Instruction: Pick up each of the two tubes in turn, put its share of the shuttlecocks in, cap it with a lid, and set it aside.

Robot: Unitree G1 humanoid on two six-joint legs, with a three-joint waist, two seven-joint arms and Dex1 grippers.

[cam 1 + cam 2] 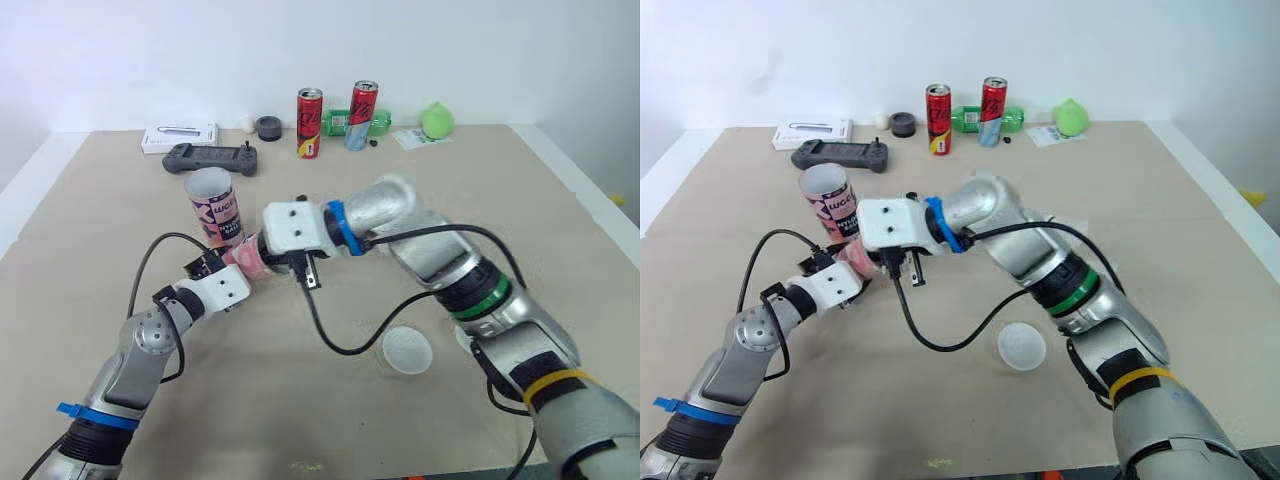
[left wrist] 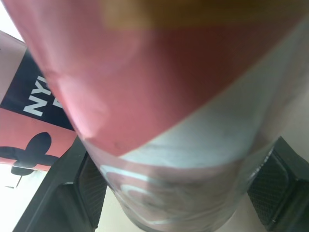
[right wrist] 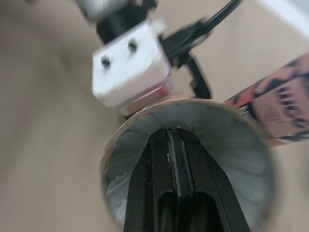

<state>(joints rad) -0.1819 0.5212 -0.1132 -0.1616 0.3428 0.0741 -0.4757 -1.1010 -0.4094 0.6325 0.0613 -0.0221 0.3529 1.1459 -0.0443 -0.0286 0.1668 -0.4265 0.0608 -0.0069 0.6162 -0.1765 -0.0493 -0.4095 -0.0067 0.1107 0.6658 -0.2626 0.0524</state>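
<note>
1. Standing tube (image 1: 215, 205): upright, open, left of centre.
2. Held tube (image 1: 245, 258): tilted beside it, clamped mid-body by left gripper (image 1: 222, 263); judged light, thin-walled, crushable, best gripped gently.
3. Lid (image 1: 407, 350): lying near right.
4. Right gripper (image 3: 178, 159): fingers together inside held tube's mouth.

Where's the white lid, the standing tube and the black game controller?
white lid (image 1: 407, 349), left eye view, its middle.
standing tube (image 1: 217, 212), left eye view, its printed side.
game controller (image 1: 210, 158), left eye view, its middle.

Left gripper (image 1: 233, 267) holds pink tube (image 1: 250, 261) (tilted) beside upright tube (image 1: 216, 206); lid (image 1: 407, 349) on table (image 1: 100, 220).
</note>
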